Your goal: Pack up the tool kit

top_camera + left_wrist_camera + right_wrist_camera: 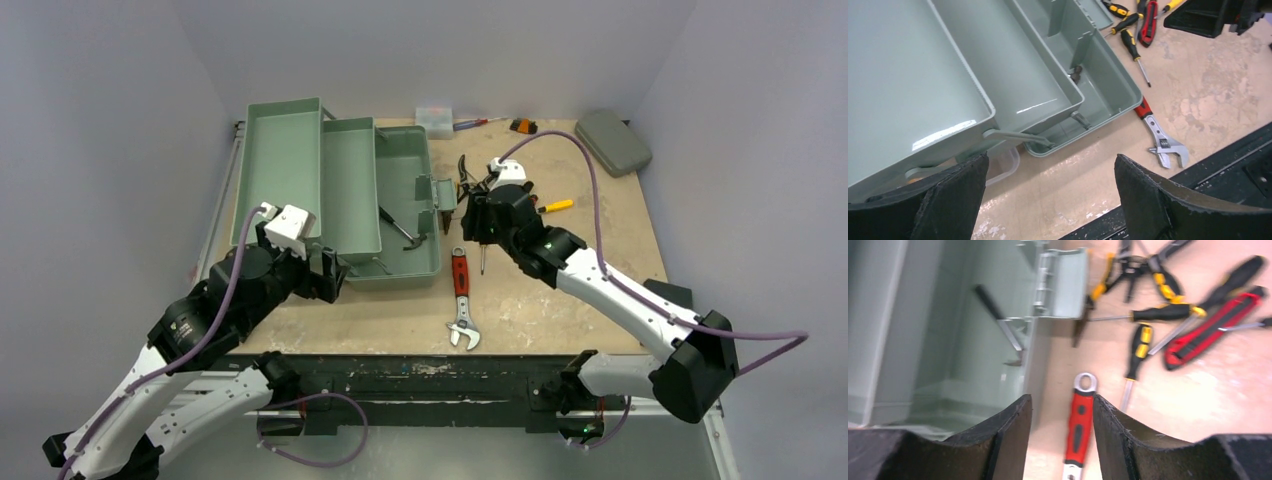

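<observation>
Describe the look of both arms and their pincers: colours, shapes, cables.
The left arm and right arm share one build: white links between bulky black joints. A purple cable loops along each, from a white box at the wrist. The left pincer and right pincer each have two black, wedge-shaped fingers with rough edges. No sleeves show.

The grey-green plastic toolbox (908, 85) looks smooth and glossy, its trays catching bright glints. The red-handled adjustable wrench (1162, 142) has a bare, dull-shining metal head. The pale wooden tabletop (1208, 95) is matt, blotchy and scuffed. The left claw (1050, 197) has black fingers (955, 200), matt and rough-edged.
</observation>
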`<state>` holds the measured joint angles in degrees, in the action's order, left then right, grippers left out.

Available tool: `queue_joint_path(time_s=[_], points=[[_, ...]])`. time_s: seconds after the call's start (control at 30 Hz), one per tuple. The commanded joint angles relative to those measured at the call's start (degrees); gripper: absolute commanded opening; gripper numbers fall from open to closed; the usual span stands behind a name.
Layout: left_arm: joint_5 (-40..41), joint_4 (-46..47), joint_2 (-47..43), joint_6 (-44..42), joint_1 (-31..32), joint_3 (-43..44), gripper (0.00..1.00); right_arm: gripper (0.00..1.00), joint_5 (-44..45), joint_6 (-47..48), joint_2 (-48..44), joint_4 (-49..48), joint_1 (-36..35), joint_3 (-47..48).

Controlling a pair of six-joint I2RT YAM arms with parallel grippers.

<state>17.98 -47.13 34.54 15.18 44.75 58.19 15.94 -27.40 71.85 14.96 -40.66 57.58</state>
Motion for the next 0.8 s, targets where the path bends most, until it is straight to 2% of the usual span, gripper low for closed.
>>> queue_joint_path(time_s=[0.0,0.13,0.23,0.47,0.77], points=[[-7.47,5.47,-1.14,-2.38,0.16,-0.82,0.93,0.48,8.14,-0.02,-3.44,7.53,5.14,-3.06],[-10.39,6.16,-1.25,-2.61,0.16,-1.50,0.93,0.53,-0.26,0.61,-3.50,4.28,12.94,-8.18],[-10.47,6.13,-1.14,-2.74,0.08,-1.38,0.93,0.56,-2.00,1.35,1.77,3.26,13.59,-8.00],[-10.59,5.98,-1.55,-3.35,0.07,-1.58,0.93,0.64,-5.65,0.87,14.61,3.69,13.74,-0.17],[-9.76,5.79,-1.14,-3.58,0.07,-1.68,0.93,0.56,-4.32,-3.46,27.60,2.79,13.72,8.24]])
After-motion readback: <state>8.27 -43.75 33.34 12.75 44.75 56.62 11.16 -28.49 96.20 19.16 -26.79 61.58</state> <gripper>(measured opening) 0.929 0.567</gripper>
